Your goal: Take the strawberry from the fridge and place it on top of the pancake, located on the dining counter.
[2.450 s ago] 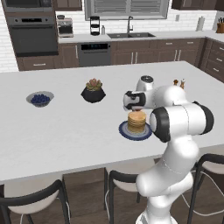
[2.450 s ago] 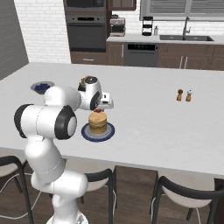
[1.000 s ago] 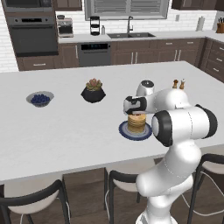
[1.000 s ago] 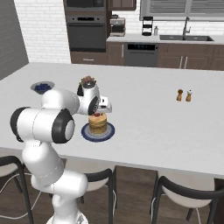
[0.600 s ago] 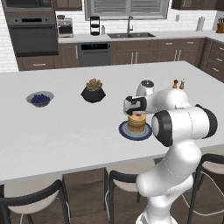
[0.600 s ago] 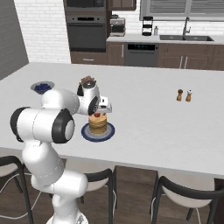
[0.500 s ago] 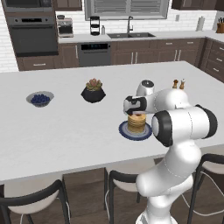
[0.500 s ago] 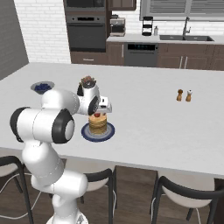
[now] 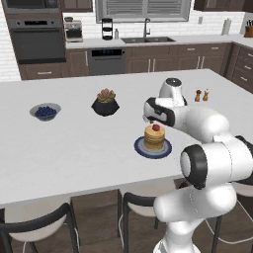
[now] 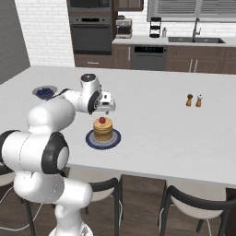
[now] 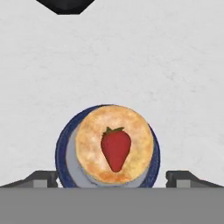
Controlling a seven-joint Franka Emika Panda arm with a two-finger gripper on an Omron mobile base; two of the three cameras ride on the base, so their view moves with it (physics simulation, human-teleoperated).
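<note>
So since a second or so back the jaws have sprung apart and let go, and the hand has lifted a touch off the stack; nothing else on the dining counter [image 9: 74, 148] has shifted; going big to small: the counter, then the arm reaching out over it, then the dark blue plate [image 9: 140, 148], the pancake [image 9: 154, 141], and finally the strawberry [image 9: 156, 127] sitting right on top of the stack; from the hand view the gripper [image 11: 112, 177] is wide open with a tip out past each side of the plate, holding nothing; the berry lies straight below and dead centre between the tips, its long axis running along the view's up-down line, leafy end away from me; so I'd say the job looks done, and the only move left is straight up and away; any sideways drift risks clipping the stack.
</note>
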